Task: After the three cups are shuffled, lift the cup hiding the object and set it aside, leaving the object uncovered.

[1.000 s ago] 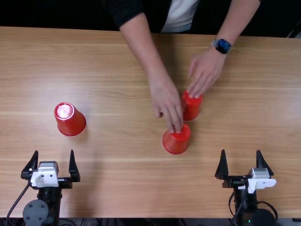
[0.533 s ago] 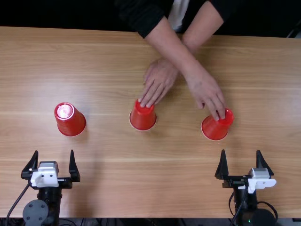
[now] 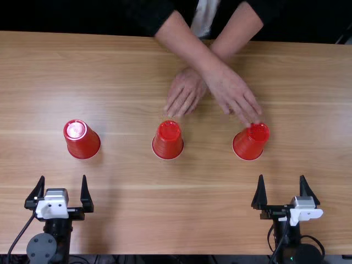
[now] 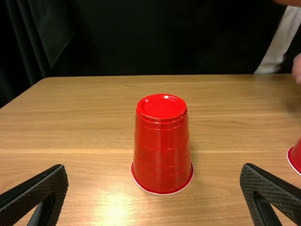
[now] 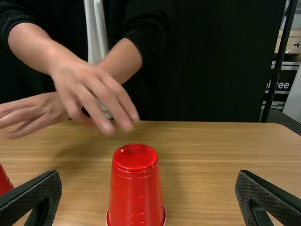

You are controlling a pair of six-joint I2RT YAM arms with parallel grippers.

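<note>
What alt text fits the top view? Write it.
Upside-down red cups line a wooden table: left cup, middle cup, right cup. A person's hand hovers behind the middle, the other hand above the right. The left end effector and right end effector sit open nearby.

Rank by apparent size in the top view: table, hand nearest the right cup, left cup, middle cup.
1. table
2. hand, clearly bigger than either cup, though it may be raised toward the camera
3. left cup and middle cup: they look alike, so no ranking between them
</note>
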